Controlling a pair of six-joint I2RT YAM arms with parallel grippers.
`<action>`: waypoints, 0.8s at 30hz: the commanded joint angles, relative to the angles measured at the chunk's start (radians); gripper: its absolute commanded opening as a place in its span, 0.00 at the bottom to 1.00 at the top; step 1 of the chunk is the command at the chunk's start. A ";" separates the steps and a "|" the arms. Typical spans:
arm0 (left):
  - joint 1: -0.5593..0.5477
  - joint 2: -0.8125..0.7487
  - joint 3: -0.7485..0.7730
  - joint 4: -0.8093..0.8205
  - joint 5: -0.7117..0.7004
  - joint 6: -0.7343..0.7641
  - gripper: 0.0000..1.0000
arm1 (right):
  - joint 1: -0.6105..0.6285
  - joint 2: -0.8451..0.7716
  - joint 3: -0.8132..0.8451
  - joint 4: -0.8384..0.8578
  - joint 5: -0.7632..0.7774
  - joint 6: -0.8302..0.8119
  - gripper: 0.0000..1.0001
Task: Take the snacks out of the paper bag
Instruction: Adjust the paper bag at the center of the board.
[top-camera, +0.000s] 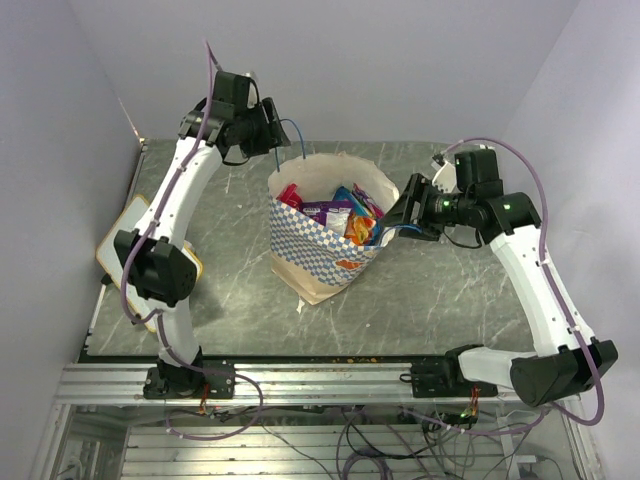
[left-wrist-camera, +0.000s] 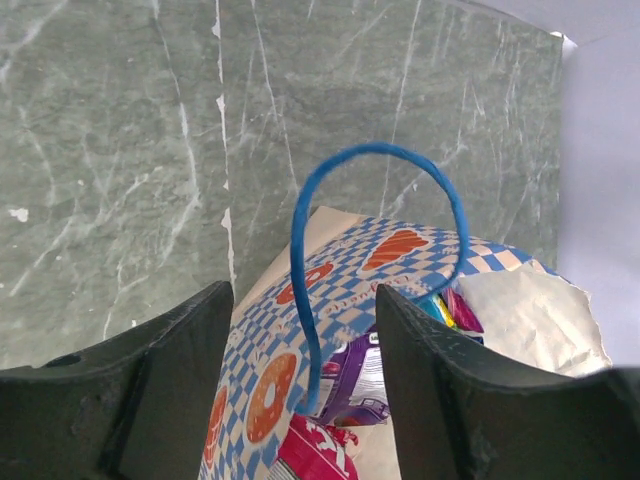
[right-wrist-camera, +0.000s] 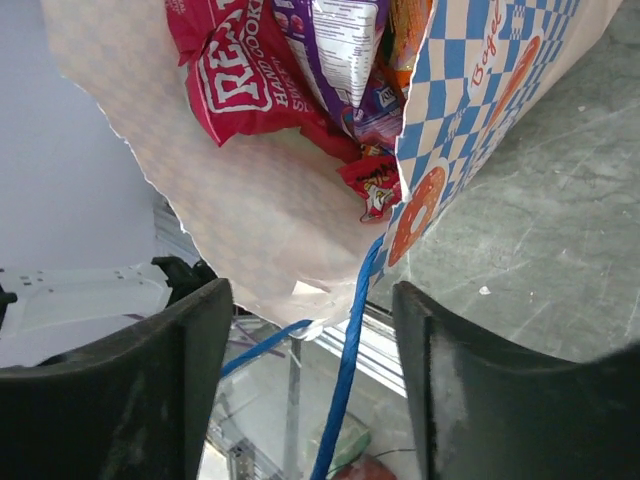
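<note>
Foil snacks in cream checkered paper bag.
Left gripper, right gripper wide open, empty; risks tipping bag by snagging blue cord.

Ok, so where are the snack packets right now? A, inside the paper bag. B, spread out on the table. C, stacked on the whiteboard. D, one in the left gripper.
A: the snack packets all show inside the mouth of the upright paper bag, while the left gripper and right gripper are open around its blue cord handles and hold no packet.
</note>
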 joint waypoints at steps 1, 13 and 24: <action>0.016 0.037 0.036 0.077 0.144 -0.071 0.65 | -0.006 -0.045 0.006 -0.004 0.002 -0.040 0.58; 0.025 0.071 0.112 0.190 0.207 -0.068 0.27 | -0.007 -0.003 0.062 -0.043 -0.046 -0.143 0.32; 0.053 0.067 0.155 0.303 0.271 -0.112 0.07 | -0.004 0.048 0.106 -0.032 -0.173 -0.206 0.00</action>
